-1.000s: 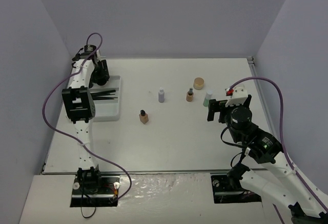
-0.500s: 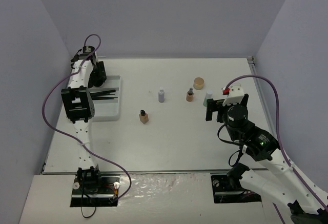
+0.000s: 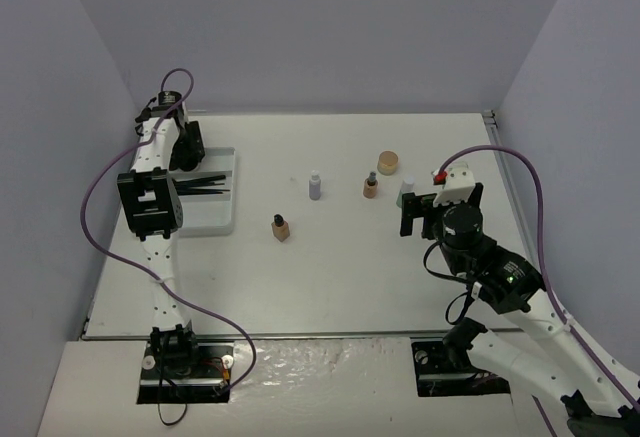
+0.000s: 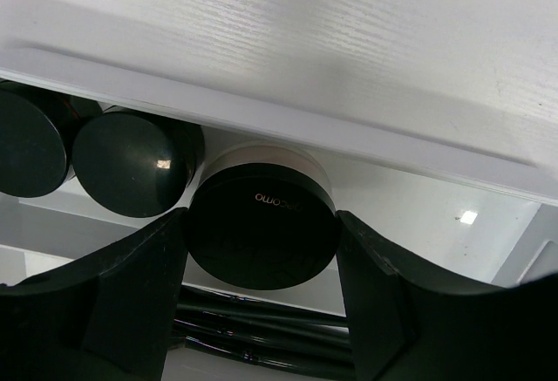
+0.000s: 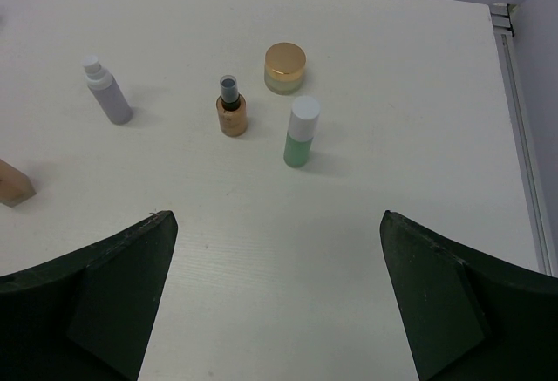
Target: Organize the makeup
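Note:
My left gripper is shut on a black round pot with a beige base, over the far end of the white tray. Two more black pots sit beside it against the tray's wall, and thin black brushes lie below. On the table stand a grey bottle, an amber bottle, a tan round jar, a green-white bottle and a beige bottle. My right gripper is open and empty, high above the table, well short of the green-white bottle.
The tray's raised far wall runs right behind the held pot. The table's right edge rail lies to the right of the bottles. Grey walls enclose the table on three sides.
The left gripper has shifted slightly left at the tray's far end, still on the pot. The right arm has barely moved.

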